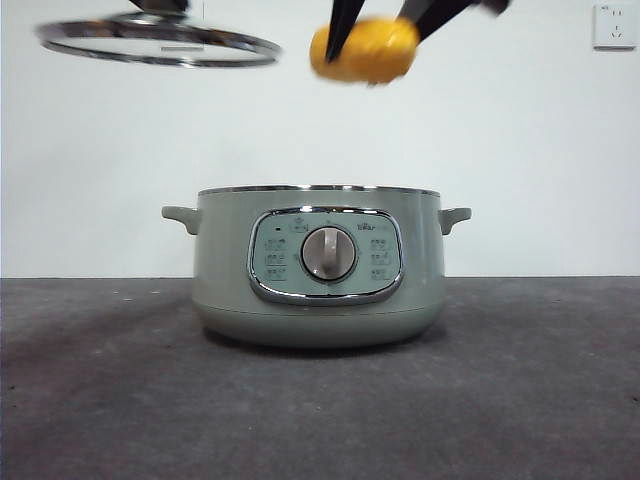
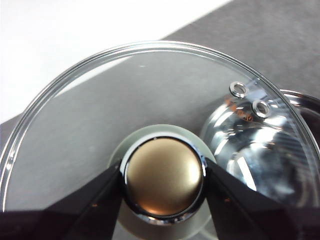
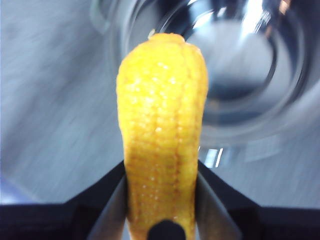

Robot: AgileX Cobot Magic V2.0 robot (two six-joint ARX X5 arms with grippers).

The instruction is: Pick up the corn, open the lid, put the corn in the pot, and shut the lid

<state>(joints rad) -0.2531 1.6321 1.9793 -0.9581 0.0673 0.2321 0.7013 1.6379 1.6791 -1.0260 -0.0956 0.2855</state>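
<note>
The pale green pot [image 1: 318, 268] stands open on the dark table, its shiny inside showing in both wrist views [image 2: 265, 150] [image 3: 240, 65]. High at the upper left, the glass lid [image 1: 160, 42] hangs level, and my left gripper [image 2: 164, 182] is shut on its round knob [image 2: 164, 179]. The yellow corn [image 1: 365, 50] hangs high above the pot's right half, blurred. My right gripper [image 3: 162, 195] is shut on the corn [image 3: 162, 125], jaws pressing both sides of the cob.
A white wall stands behind the table, with a socket [image 1: 613, 25] at the top right. The dark grey tabletop [image 1: 520, 400] runs around the pot on all sides.
</note>
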